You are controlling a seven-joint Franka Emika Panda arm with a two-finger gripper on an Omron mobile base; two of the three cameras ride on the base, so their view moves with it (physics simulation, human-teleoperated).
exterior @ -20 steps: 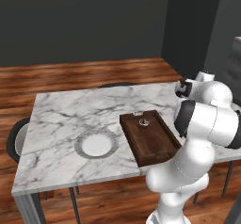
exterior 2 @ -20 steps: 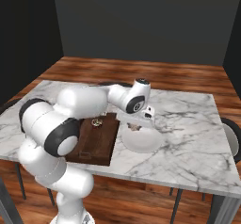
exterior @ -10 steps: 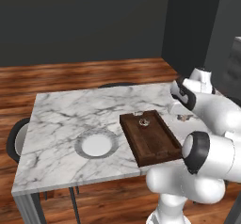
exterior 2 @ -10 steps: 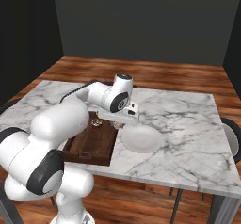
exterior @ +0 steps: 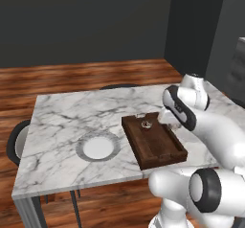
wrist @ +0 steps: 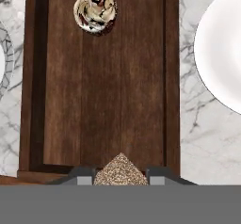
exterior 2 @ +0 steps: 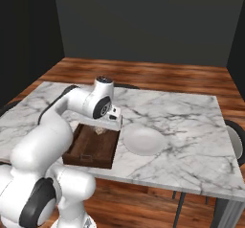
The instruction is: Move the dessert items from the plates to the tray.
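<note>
From the hand view I look straight down the claw [wrist: 121, 173] onto the tray [wrist: 101, 82]. The two dark fingertips [wrist: 82, 175] stand well apart at the bottom of that view, and a tan, grainy cookie piece [wrist: 121, 170] sits wedged between them. I read the claw as closed on this piece, with the jaws held apart by its width.

The tray floor lies directly beneath the held piece, with the near short rim of the tray just under the fingertips. The cupcake [wrist: 95, 9], with its pale swirled topping over a dark base, rests on the tray floor near the far end, well apart from the claw and slightly to the left of its centre line in the hand view.

A white plate [wrist: 221, 53] lies on the marble just beside the tray's long side, at the right of the hand view. A grey-rimmed plate [wrist: 4, 65] edge shows at the left of that view, also beside the tray.

In the left base view, the tray [exterior: 154, 141] sits on the marble table [exterior: 62, 121], with the grey-rimmed plate [exterior: 98, 147] to its left. In the right base view, the wrist hangs over the tray [exterior 2: 93, 147] and the white plate [exterior 2: 142, 140] lies just to its right.
</note>
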